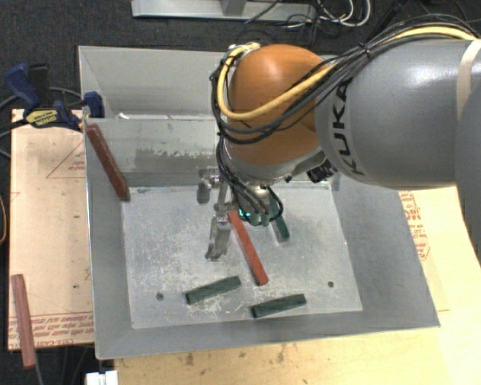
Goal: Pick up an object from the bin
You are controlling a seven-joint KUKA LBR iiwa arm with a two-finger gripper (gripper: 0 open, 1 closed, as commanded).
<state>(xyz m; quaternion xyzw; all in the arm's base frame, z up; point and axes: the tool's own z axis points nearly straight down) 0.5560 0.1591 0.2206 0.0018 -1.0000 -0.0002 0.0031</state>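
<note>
My gripper hangs below the orange dome over the middle of the bin floor and is open. Its grey left finger reaches down to the floor, and a dark tip shows on the right. A red-brown flat stick lies slanted on the floor, with its upper end between the two fingers and its lower end pointing to the front right. I cannot tell whether the fingers touch it. A dark green bar lies just in front of the gripper.
A second dark green bar lies near the bin's front edge. Another red-brown stick leans against the left wall at the back. The arm and its cables cover the bin's back right.
</note>
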